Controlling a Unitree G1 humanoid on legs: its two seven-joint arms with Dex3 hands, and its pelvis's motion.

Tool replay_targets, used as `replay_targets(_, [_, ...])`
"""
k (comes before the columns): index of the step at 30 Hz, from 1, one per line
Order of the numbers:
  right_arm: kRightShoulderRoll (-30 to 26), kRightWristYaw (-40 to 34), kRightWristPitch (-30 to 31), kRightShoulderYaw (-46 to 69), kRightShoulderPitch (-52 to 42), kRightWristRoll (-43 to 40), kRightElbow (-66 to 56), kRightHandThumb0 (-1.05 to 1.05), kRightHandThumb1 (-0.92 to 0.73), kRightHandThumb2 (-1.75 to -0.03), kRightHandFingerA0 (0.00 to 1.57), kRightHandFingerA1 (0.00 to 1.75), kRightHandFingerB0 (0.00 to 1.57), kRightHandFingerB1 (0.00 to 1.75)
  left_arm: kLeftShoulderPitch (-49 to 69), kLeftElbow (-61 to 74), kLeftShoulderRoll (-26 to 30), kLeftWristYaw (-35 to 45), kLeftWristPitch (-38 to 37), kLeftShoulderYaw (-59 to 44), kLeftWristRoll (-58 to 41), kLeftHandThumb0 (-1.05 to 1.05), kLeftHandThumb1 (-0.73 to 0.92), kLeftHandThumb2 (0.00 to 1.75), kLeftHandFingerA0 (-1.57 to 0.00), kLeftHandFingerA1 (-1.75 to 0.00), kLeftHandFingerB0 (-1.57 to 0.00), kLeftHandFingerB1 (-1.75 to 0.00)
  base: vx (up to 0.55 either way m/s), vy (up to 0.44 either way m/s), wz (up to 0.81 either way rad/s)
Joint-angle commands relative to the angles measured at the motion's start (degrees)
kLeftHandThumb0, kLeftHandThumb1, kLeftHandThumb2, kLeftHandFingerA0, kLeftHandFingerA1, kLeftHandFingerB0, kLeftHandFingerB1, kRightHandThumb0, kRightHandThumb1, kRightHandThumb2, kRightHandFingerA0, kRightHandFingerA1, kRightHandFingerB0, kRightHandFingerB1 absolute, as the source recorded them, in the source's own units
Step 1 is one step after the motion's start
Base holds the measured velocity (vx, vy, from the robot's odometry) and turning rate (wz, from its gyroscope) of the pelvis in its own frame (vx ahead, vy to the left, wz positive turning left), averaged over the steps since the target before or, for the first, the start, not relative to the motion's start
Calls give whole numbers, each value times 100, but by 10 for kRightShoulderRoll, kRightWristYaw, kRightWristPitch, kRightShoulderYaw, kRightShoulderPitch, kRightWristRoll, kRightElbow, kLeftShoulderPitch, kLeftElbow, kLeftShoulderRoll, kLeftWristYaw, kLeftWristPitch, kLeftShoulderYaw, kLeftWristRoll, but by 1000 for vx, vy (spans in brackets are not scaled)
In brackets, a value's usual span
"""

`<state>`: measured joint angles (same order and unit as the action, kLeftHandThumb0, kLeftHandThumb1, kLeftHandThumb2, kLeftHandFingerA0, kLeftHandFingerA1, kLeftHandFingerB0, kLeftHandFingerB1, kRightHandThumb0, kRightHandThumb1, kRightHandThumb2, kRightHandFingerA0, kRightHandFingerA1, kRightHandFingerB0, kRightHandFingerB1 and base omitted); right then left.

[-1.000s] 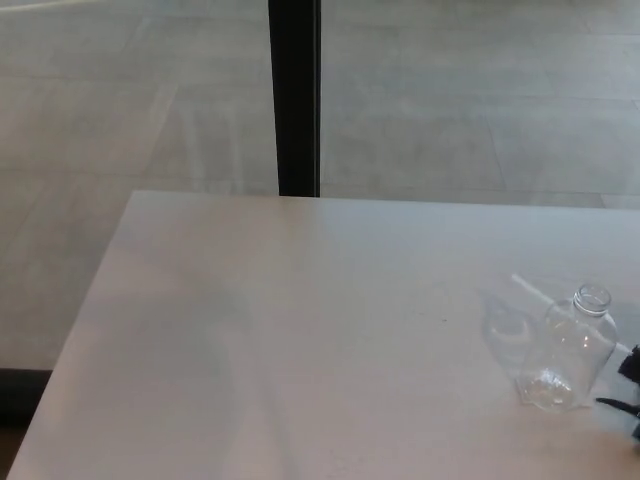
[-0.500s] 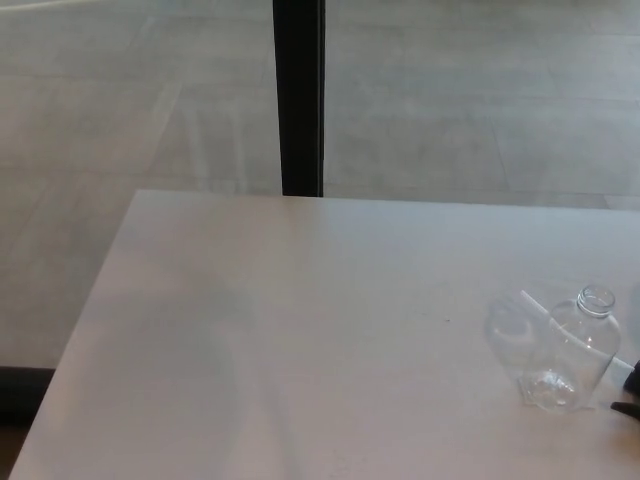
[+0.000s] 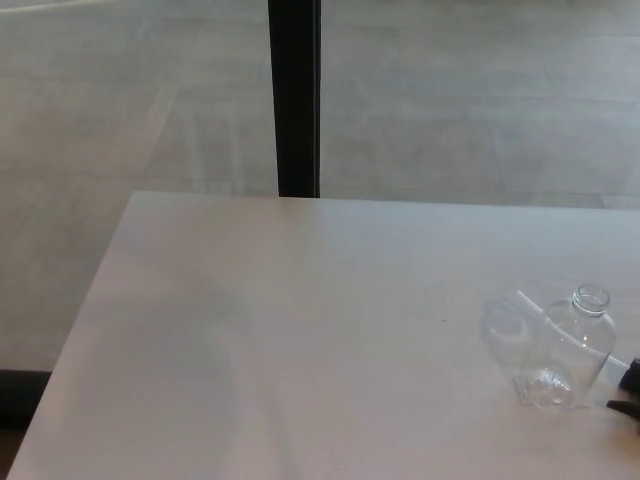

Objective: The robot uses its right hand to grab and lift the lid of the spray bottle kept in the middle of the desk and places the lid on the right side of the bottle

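Your clear spray bottle (image 3: 567,350) stands upright near the table's (image 3: 300,330) right side, its neck open with no lid on it. Only a sliver of the right hand (image 3: 630,390) shows at the picture's right edge, just beside the bottle's base; you cannot tell its finger state. Left of the bottle, the pale tabletop lies bare. Behind runs grey floor (image 3: 450,100) and a black post (image 3: 295,95).

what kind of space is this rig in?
Probably an office or lab: a plain white desk, a pale tiled floor behind it, a black vertical post, and one clear plastic bottle with an open neck.
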<state>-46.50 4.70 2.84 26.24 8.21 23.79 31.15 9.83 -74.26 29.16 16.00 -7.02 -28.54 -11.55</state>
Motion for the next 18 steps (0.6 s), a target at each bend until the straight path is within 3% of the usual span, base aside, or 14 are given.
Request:
replay_targets(1, [62, -95, 50, 308, 22, -290, 170, -83, -60, -84, 0, 8, 0, 2, -4, 2, 10, 1, -8, 0, -4, -77, 84, 65, -56, -53, -42, -42, 0, 0, 0])
replay_targets(4, [75, -128, 52, 339, 29, -305, 213, -78, -57, -84, 0, 15, 1, 10, -6, 4, 10, -2, -11, 0, -4, -75, 84, 65, -57, -54, -42, -43, 0, 0, 0])
replay_targets(5, [91, -175, 56, 367, 47, -324, 238, -61, -64, -80, 0, 0, 5, 22, -4, 6, 10, 0, -16, 3, -2, -75, 85, 65, -56, -56, -42, -43, 0, 0, 0])
replay_targets(6, [97, -175, 59, 367, 42, -322, 242, -55, -65, -78, 0, 0, 4, 24, -5, 5, 11, -1, -15, 3, -1, -75, 86, 65, -56, -54, -42, -43, 0, 0, 0])
replay_targets(7, [106, -171, 55, 371, 38, -324, 252, -52, -74, -62, 0, 0, 0, 30, -5, 5, 11, 1, -14, 2, -2, -75, 85, 65, -56, -54, -42, -43, 0, 0, 0])
replay_targets(9, [116, -162, 43, 376, 35, -328, 266, -50, -74, -62, 0, 0, 0, 29, -5, 5, 12, 5, -14, 3, -2, -75, 86, 67, -54, -54, -40, -42, 0, 0, 0])
replay_targets(10, [137, -154, 31, 362, 23, -316, 278, -54, -63, -83, 0, 11, 5, 26, -7, 5, 15, 4, -12, 2, -2, -76, 86, 65, -56, -54, -42, -42, 0, 0, 0])
replay_targets(11, [154, -143, 24, 350, 14, -307, 285, -49, -65, -74, 0, 1, 3, 23, -10, 3, 16, 1, -10, 2, -1, -75, 84, 65, -58, -54, -43, -42, 0, 0, 0])
replay_targets(13, [171, -120, 17, 342, 8, -301, 294, -52, -75, -62, 0, 8, 0, 28, -13, 3, 16, -1, -9, 4, 0, -76, 84, 65, -57, -54, -41, -42, 0, 0, 0])
replay_targets(14, [181, -100, 13, 339, 3, -302, 299, -54, -62, -83, 0, 14, 3, 26, -13, 5, 15, -1, -11, 6, 2, -76, 84, 65, -58, -52, -42, -41, 0, 0, 0])
replay_targets(15, [184, -96, 6, 343, 3, -305, 302, -54, -62, -83, 0, 14, 3, 26, -13, 4, 15, -4, -12, 7, 4, -76, 84, 65, -58, -52, -42, -41, 0, 0, 0])
replay_targets(16, [192, -100, 3, 343, 0, -304, 293, -53, -72, -61, 1, 47, 6, 30, -11, 5, 16, 0, -14, 8, 4, -76, 85, 65, -56, -52, -40, -41, 0, 0, 0])
replay_targets(17, [200, -82, 11, 332, -8, -295, 283, -59, -67, -81, 0, 30, 2, 22, -12, 2, 17, 7, -12, 6, 2, -77, 86, 65, -55, -53, -40, -41, 0, 0, 0])
replay_targets(18, [204, -80, 3, 330, -11, -293, 289, -58, -71, -70, 1, 29, 3, 24, -9, 1, 18, 8, -14, 7, 3, -77, 86, 67, -54, -53, -39, -41, 0, 0, 0])
